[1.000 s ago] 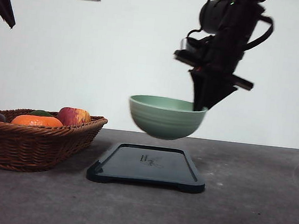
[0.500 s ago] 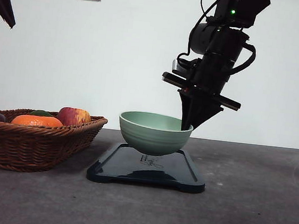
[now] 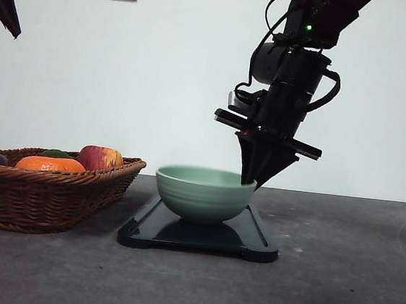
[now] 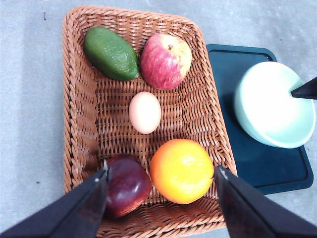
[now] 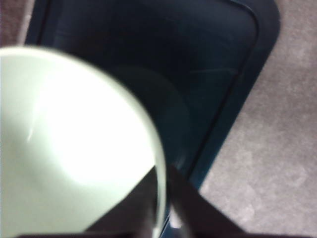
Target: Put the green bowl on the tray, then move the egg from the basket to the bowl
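the green bowl (image 3: pixel 204 193) sits on the tray (image 3: pixel 255 239), its base apparently down on the dark surface. the right gripper (image 3: pixel 251 179) pinches the bowl's rim at about 3 o'clock in the front view, one finger inside the wall and one outside. the bowl looks rigid, smooth and probably light; a thin rim pinch like this can tilt it, so letting go cleanly matters.

the left gripper (image 4: pixel 161 198) hangs spread wide above the basket (image 4: pixel 79 114), holding nothing. the egg (image 4: pixel 145 112) lies near the basket's middle, touching no other fruit. it is small, smooth, rounded and likely fragile and slippery, so i judge a gentle grip across its short axis safest, with the fingers dropping into the free gaps on either side.

count: one bowl, one tray, one basket, one egg. around the egg sit one avocado (image 4: pixel 111 53) at 11 o'clock, one apple (image 4: pixel 166 60) at 1 o'clock, one orange (image 4: pixel 182 171) at 5 o'clock and one dark red fruit (image 4: pixel 127 184) at 7 o'clock.
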Robot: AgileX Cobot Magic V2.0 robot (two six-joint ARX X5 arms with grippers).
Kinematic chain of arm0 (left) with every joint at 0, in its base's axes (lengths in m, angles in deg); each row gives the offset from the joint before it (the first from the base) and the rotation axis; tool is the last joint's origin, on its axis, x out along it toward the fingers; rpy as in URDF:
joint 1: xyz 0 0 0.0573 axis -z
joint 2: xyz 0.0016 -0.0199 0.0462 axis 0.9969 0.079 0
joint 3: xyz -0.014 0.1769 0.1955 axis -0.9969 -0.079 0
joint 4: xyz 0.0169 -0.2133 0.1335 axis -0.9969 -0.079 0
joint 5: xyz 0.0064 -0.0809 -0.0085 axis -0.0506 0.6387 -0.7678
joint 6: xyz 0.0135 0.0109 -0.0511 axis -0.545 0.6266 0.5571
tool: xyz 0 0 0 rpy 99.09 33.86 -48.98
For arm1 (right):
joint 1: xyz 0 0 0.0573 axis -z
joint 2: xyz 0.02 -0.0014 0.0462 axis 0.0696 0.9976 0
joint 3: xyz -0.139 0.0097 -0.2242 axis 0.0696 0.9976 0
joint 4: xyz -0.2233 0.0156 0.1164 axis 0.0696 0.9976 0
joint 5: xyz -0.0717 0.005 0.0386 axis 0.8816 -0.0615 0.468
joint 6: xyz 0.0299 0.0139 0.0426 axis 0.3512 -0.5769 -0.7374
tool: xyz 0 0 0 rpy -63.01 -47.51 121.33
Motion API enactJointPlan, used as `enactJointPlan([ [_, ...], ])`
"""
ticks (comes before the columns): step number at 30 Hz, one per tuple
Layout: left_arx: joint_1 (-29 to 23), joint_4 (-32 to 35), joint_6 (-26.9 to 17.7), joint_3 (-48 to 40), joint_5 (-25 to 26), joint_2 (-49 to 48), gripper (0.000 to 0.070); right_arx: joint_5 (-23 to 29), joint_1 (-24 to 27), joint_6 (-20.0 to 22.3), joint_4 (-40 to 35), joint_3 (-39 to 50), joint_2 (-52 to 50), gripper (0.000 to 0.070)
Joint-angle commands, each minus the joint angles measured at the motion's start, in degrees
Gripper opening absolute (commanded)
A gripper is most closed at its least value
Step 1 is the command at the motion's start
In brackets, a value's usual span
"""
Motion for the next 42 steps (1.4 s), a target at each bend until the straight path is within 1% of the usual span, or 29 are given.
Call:
enactJointPlan([
  [1,0.2,0.6,-0.3,1.3,0.2,0.4,0.0426,-0.1,-0.7,-0.6,-0.3,-1.6,1.1,0.0139],
  [2,0.2,0.5,-0.3,1.3,0.2,0.4,0.0426,-0.2,-0.7,-0.6,-0.3,-1.6,1.1,0.0156],
  [3,0.2,0.5,-0.3,1.3,0.2,0.4,0.0426,-0.2,-0.7,-0.6,-0.3,-1.6,1.0,0.0159],
  [8,0.2,0.4,-0.3,1.3,0.2,0.4,0.0427,-0.6,-0.8,-0.5,1.6,-2.3,-0.9,0.0163],
  [11,0.2,0.4,-0.3,1.3,0.2,0.4,0.0427,-0.2,-0.8,0.8,2.9,-2.5,-3.7,0.0164],
  [14,0.2,0.0,-0.3,1.3,0.2,0.4,0.0427,2.1,-1.1,1.0,2.8,-2.4,-6.7,0.0165],
  [17,0.2,-0.7,-0.3,1.3,0.2,0.4,0.0427,5.1,-1.4,1.0,-1.3,-0.4,-10.3,0.0165],
  [21,0.2,-1.6,-0.3,1.3,0.2,0.4,0.0427,4.7,-1.9,1.0,-9.6,7.8,-16.4,0.0165],
  [26,0.2,-2.1,-0.3,1.3,0.2,0.4,0.0427,4.5,-2.3,1.0,-21.2,22.4,-25.9,0.0165],
  [29,0.2,-2.5,-0.2,1.3,0.2,0.4,0.0427,4.5,-2.3,1.0,-26.2,30.7,-31.8,0.0165],
  [38,0.2,-2.5,-0.3,1.3,0.3,0.4,0.0427,4.5,-2.3,1.3,-33.9,50.8,-48.4,0.0164],
  [42,0.2,-3.0,-0.3,1.3,0.3,0.4,0.0427,4.6,-2.3,1.3,-34.3,57.0,-55.2,0.0164],
])
